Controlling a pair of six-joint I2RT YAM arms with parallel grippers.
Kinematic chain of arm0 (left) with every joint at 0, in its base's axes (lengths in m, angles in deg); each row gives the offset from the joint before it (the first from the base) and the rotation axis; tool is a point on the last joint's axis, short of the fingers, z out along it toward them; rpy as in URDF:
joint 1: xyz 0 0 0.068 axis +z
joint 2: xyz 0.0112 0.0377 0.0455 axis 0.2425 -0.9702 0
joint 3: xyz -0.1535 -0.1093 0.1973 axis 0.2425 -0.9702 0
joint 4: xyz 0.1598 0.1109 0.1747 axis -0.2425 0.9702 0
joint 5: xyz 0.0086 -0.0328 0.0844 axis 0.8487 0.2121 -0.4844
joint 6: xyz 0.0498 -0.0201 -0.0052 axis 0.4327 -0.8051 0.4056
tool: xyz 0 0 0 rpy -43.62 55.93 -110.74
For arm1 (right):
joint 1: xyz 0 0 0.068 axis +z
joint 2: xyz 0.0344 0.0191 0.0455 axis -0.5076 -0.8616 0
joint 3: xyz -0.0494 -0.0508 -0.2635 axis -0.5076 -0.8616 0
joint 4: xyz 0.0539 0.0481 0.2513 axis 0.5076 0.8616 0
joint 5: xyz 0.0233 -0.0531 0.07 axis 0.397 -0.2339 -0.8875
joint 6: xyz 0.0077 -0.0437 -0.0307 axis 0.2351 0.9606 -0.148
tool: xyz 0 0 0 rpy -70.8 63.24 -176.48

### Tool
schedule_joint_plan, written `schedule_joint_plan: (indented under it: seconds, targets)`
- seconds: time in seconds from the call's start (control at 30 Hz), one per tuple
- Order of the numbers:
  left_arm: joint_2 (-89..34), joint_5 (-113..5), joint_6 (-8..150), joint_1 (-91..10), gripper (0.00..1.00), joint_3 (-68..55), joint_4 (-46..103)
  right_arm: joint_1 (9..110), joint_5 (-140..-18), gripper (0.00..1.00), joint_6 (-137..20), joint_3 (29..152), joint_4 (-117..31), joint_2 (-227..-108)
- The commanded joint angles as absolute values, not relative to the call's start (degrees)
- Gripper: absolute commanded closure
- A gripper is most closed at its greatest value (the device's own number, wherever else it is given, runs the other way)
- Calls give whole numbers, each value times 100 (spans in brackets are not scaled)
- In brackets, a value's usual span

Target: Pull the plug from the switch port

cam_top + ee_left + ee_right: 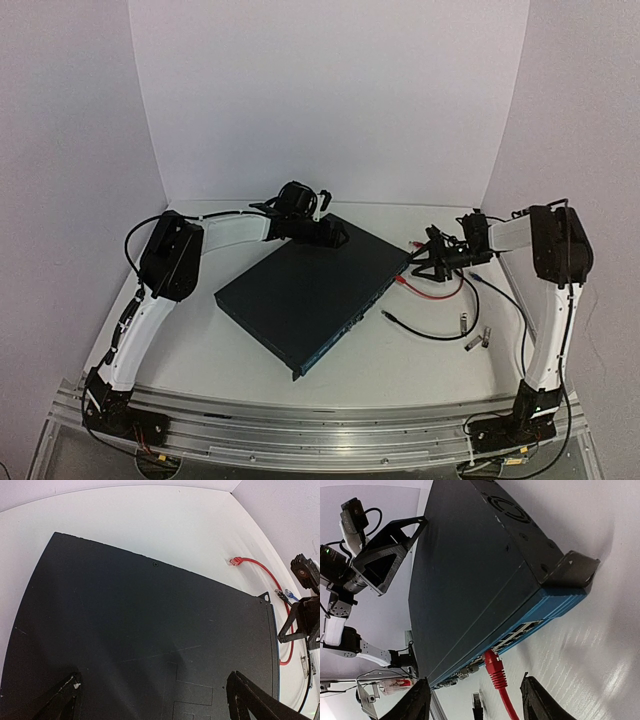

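The switch (300, 295) is a flat dark box lying diagonally on the table, its socket face blue (520, 630). A red plug (494, 669) sits with its tip in one socket of that face, and its red cable (432, 292) runs off to the right. My right gripper (425, 262) is open just in front of the socket face, its fingers (540, 700) either side of the red cable without touching it. My left gripper (330, 235) is open low over the switch's far corner, its fingers (252, 700) spread over the dark top (140, 620).
The red cable's loose far end (235, 561) and a blue plug (287, 595) lie right of the switch. A black cable (405, 322) with a black plug (477, 702) and small metal connectors (478, 338) lie on the table near the socket face. White walls stand behind.
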State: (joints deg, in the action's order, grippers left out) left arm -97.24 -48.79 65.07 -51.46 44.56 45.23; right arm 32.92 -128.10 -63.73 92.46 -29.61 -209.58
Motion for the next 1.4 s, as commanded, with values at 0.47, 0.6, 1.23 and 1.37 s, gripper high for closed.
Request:
schedule_joint_plan:
  seconds: [0.47, 0.6, 1.23, 1.37]
  targets:
    - [-10364, -4948, 6384, -5016, 0, 4296, 5801, 3528, -13559, 51, -6085, 9402, -2973, -21687]
    - [-10374, -4946, 6385, -5021, 0, 4300, 5798, 3538, -13553, 53, -6137, 9459, -2973, -21780]
    - [-10378, -4946, 6369, -5015, 0, 4289, 5802, 3570, -13190, 62, -6553, 9653, -3000, -21964]
    - [-10376, -4949, 6367, -5015, 0, 4288, 5802, 3589, -13133, 63, -6679, 9714, -3007, -22038]
